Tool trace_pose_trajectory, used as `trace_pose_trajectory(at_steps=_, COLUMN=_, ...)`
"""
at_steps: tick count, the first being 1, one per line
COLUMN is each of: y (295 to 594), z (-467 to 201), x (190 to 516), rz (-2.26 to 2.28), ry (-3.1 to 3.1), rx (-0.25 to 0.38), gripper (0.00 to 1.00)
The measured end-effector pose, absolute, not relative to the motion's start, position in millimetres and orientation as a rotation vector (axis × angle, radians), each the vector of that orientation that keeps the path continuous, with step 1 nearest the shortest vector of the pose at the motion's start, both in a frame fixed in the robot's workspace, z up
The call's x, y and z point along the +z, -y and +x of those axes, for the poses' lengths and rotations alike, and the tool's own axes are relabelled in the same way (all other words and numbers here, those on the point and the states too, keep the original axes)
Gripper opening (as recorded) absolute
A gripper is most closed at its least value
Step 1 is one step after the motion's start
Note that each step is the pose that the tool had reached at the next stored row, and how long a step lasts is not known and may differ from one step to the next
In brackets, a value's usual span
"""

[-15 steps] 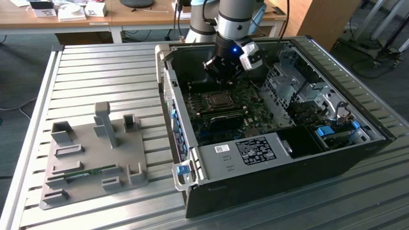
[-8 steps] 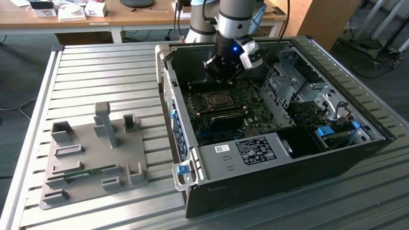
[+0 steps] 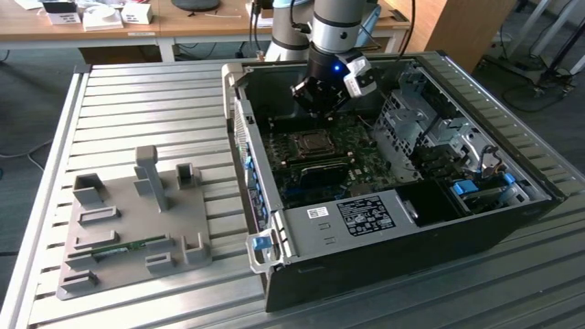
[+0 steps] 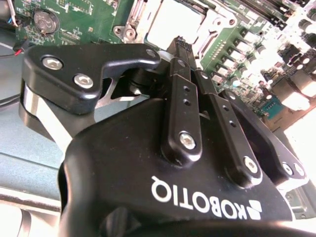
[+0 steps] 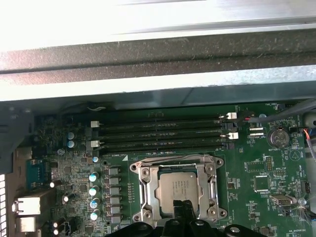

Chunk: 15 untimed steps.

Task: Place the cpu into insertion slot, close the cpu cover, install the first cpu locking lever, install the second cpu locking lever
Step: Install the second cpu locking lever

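The cpu (image 5: 177, 187) lies flat in the insertion slot (image 5: 136, 168) on the green board, its pale silver face showing. The cpu cover (image 5: 148, 190), a silver frame, lies down flat around it. My gripper (image 5: 183, 211) is shut with nothing between its fingers, and its tips hang just over the socket's edge. In the second wrist view the black fingers (image 4: 182, 84) are pressed together and point at the cpu (image 4: 173, 22). In the exterior view the gripper (image 3: 316, 110) hovers inside the open computer case, a little above the socket (image 3: 316, 144).
Long black memory slots (image 5: 158, 133) run beside the socket, toward the grey case wall (image 5: 158, 54). Blue capacitors (image 5: 93, 190) and a coin cell (image 5: 279, 136) stand nearby. Drive cages (image 3: 429, 130) fill the case's right side. A grey fixture plate (image 3: 128, 219) sits on the slatted table.
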<state>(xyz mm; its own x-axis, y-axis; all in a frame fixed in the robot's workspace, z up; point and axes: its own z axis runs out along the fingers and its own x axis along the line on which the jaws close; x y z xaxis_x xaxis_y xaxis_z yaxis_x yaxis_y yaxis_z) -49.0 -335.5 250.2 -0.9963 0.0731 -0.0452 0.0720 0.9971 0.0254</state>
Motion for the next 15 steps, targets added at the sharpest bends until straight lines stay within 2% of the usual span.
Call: trace_pose_trajectory(at_steps=15, y=342.0, z=-49.0, x=249.8, rz=0.113, ry=-3.093, rx=0.037, gripper=0.11)
